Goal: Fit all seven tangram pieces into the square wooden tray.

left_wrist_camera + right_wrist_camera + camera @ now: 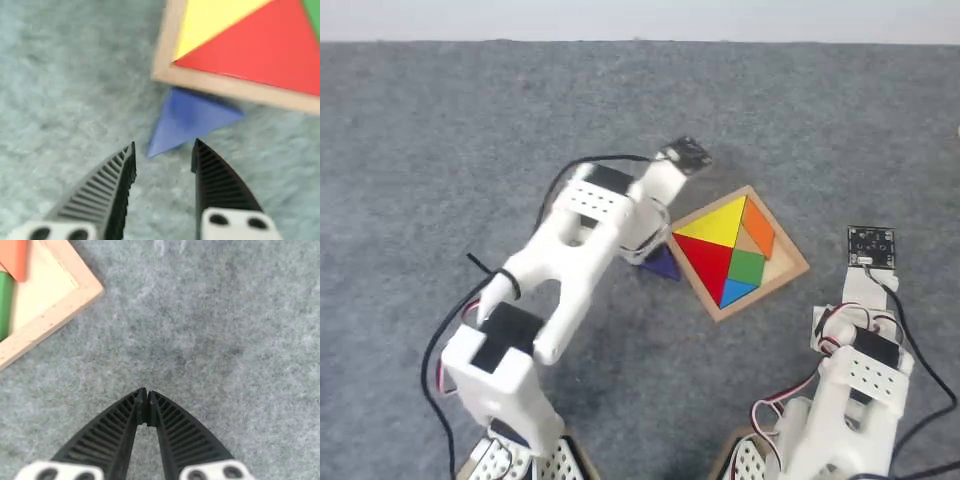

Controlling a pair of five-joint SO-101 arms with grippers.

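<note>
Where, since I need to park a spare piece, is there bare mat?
Bare grey mat lies wide beyond the wooden tray and around the shut right gripper. Crowded: the tray's edge where the blue triangle lies before the open left gripper.

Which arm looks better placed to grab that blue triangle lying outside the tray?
Left. The left gripper is open just short of the blue triangle, which lies on the carpet beside the wooden tray. The right gripper is shut over bare carpet off another tray corner.
</note>
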